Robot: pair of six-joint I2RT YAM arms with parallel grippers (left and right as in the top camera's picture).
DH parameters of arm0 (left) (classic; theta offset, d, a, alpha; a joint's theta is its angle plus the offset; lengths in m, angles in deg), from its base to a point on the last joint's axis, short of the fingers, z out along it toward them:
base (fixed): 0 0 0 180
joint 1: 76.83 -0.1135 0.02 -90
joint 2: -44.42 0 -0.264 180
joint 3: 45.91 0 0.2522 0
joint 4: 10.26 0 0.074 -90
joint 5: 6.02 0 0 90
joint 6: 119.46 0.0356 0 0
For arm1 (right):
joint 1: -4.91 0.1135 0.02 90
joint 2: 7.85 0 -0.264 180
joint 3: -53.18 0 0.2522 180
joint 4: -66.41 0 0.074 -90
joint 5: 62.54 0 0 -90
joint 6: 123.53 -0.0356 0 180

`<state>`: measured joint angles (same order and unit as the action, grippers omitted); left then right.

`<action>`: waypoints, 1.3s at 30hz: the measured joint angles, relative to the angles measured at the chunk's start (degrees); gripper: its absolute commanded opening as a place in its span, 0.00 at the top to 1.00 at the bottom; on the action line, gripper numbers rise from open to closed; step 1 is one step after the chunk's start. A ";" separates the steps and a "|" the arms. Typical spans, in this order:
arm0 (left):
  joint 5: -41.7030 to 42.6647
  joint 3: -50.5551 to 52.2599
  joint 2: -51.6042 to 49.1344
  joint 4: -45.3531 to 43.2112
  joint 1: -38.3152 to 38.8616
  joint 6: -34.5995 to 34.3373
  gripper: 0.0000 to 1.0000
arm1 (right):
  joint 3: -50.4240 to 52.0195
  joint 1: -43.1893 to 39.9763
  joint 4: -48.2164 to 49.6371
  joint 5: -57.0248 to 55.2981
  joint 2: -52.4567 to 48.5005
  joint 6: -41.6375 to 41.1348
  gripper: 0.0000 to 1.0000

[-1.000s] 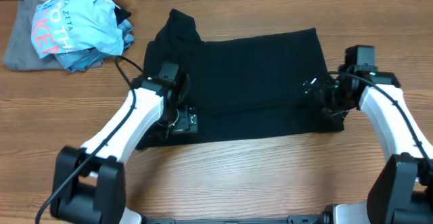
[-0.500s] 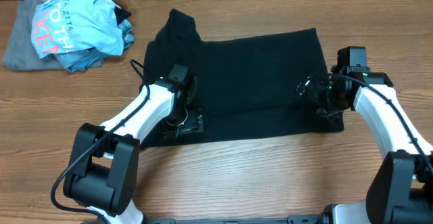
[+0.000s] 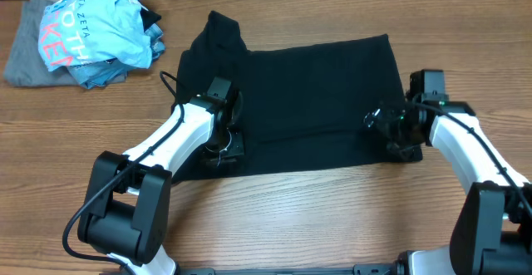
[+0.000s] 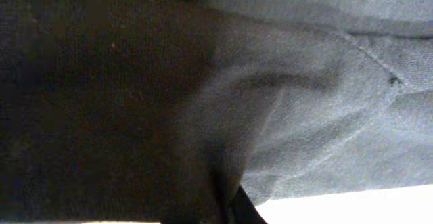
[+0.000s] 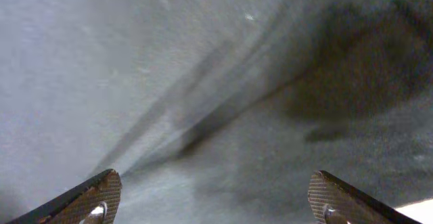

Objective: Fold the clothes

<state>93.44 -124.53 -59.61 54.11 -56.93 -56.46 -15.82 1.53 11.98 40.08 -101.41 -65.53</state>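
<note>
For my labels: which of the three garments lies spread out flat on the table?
The black T-shirt in the middle; the light blue shirt and the grey garment lie heaped together at the upper left.

light blue shirt (image 3: 100,27), grey garment (image 3: 20,59), wooden table (image 3: 332,217)

Matt cloth T-shirt (image 3: 316,100); smooth wood-grain table (image 3: 291,221); perhaps knurled right pincer pads (image 5: 88,198).

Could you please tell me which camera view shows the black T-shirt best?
The overhead view: it shows nearly the whole black T-shirt laid out flat, with its outline. Both wrist views show only a close-up patch of its wrinkled fabric.
</note>
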 measured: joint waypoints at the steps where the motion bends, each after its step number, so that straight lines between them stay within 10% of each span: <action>1: 0.00 0.00 0.00 -0.09 -0.02 0.00 0.90 | 0.44 0.00 0.22 -0.02 0.00 -0.26 0.11; 20: -6.86 -2.12 -0.02 -12.02 -0.02 0.00 0.80 | 5.33 0.00 3.17 0.00 -0.15 -9.40 0.12; 22: -8.83 -2.16 -0.02 -13.49 -0.02 0.15 0.64 | 5.51 0.00 3.15 0.02 -0.15 -9.55 0.12; 26: -13.07 -2.19 -0.02 -16.15 -0.02 0.20 0.00 | 5.62 0.00 3.17 0.00 -0.15 -9.75 0.12; 39: -18.01 -18.73 -0.13 2.95 -0.07 4.61 0.00 | 5.66 0.00 3.15 0.00 -0.15 -9.79 0.08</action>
<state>75.43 -143.26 -59.74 57.07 -57.00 -51.85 -10.16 1.53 15.13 40.08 -101.56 -75.33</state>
